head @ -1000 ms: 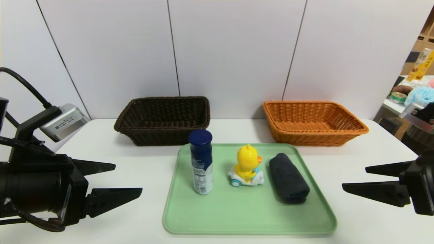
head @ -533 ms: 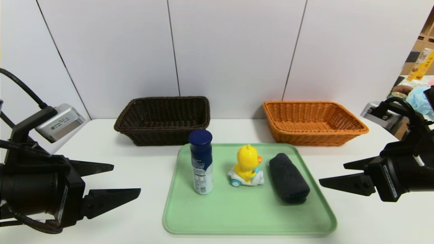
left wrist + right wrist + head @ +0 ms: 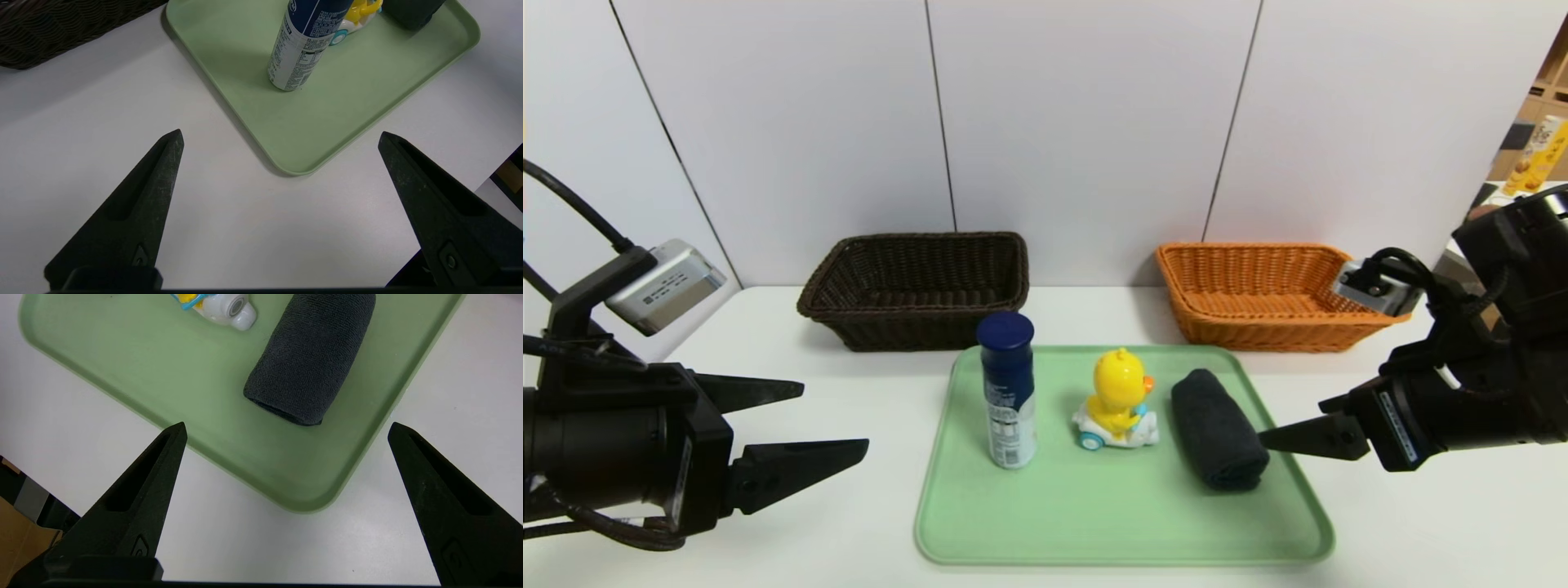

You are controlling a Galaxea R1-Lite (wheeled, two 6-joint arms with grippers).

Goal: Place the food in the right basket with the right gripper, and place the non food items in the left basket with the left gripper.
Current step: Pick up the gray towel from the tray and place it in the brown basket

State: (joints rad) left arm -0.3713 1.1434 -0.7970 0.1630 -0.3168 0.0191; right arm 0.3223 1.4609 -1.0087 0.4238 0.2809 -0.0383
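Note:
A green tray (image 3: 1094, 514) holds three things: an upright bottle (image 3: 1008, 392) with a blue cap, a yellow duck toy (image 3: 1117, 396) on a white wheeled base, and a rolled dark towel (image 3: 1217, 429). The dark brown left basket (image 3: 907, 331) and the orange right basket (image 3: 1274, 333) stand behind the tray, both empty. My left gripper (image 3: 833, 416) hovers open to the left of the tray. The left wrist view shows the bottle (image 3: 300, 45) beyond the open left gripper (image 3: 281, 134). My right gripper (image 3: 1292, 422) is open at the tray's right edge, beside the towel (image 3: 310, 355).
The white table (image 3: 1380, 531) has bare room on both sides of the tray and in front of it. A wall of grey panels stands close behind the baskets. Off the table at the far right sits a shelf with clutter (image 3: 1535, 155).
My right arm has swung in from the right edge of the view toward the tray, and its fingertip now is by the towel's right side. The left gripper has barely shifted.

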